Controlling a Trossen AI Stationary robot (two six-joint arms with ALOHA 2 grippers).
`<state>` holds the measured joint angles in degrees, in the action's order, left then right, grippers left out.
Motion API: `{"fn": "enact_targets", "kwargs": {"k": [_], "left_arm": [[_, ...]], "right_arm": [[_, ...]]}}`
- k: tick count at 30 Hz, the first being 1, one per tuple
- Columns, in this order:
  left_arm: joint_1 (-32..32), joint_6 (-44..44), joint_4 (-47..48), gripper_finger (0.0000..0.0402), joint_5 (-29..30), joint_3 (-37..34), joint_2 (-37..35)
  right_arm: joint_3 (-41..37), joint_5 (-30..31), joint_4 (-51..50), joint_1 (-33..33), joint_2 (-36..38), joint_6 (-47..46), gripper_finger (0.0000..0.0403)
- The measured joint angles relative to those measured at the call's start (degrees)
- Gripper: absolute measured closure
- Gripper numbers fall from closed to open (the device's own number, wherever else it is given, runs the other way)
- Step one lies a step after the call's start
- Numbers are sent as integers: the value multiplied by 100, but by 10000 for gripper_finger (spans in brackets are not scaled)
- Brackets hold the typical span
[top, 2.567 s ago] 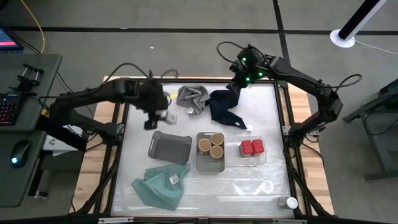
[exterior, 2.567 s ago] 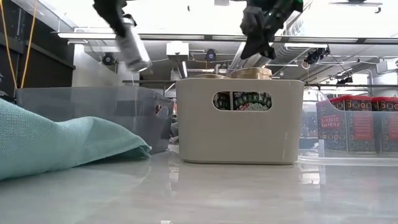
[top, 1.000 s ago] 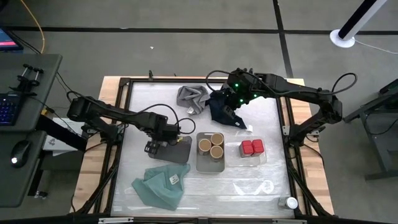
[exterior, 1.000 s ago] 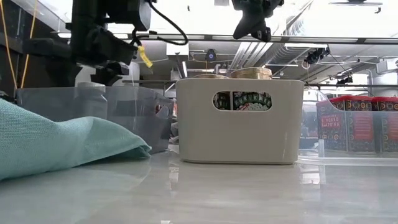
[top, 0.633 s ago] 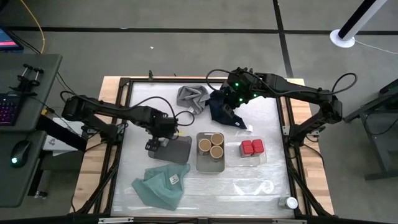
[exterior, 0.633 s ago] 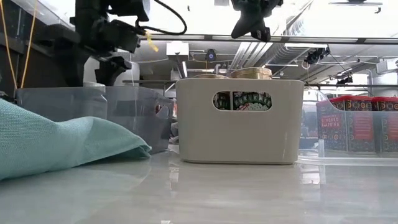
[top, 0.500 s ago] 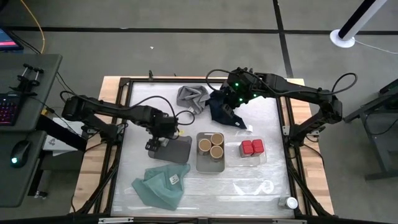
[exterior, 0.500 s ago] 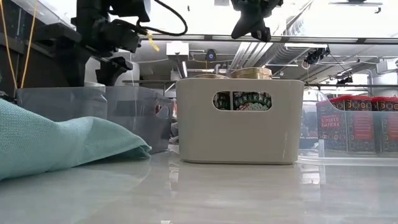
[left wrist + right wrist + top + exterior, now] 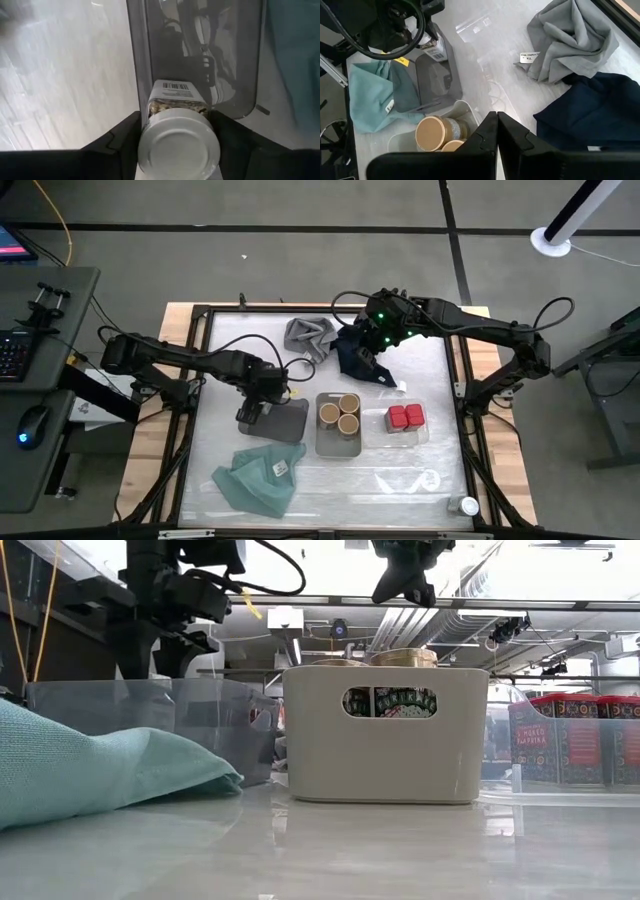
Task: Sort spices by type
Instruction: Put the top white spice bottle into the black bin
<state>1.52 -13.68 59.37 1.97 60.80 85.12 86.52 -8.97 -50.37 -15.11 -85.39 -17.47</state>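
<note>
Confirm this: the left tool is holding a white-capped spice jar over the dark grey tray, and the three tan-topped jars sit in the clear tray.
One detail is wrong. The three tan-topped jars sit in the light grey tray, not the clear tray, which holds the two red jars; the high view shows this. The left tool does hold a white-capped spice jar at the dark grey tray.

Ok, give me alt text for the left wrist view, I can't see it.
The left hand holds a white-capped spice jar between its dark fingers, at the edge of the dark grey tray. Teal cloth shows beside the tray.
</note>
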Motion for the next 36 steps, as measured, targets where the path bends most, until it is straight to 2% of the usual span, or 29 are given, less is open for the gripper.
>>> {"fn": "enact_targets", "kwargs": {"k": [2, 8, 11, 24, 28, 33, 36], "left_arm": [[0, 10, -61, 217, 2, 0, 3], [0, 6, -104, 160, 18, -4, 15], [0, 8, -100, 143, 18, -4, 15], [4, -78, -76, 139, 146, -11, 446], [21, -80, -118, 157, 163, -11, 414], [76, -145, -93, 237, 241, -5, 299], [42, -139, 175, 234, 237, 219, 224]], "right_arm": [[0, 0, 0, 0, -2, 15, 403], [0, 7, -2, 0, -2, 56, 403], [0, 7, -2, 0, -2, 56, 403], [0, 9, -17, 0, -2, 56, 403], [0, 9, -18, 0, -2, 56, 403], [0, 10, -23, 0, -2, 81, 403], [0, 11, -42, 0, -2, 96, 403]]}}
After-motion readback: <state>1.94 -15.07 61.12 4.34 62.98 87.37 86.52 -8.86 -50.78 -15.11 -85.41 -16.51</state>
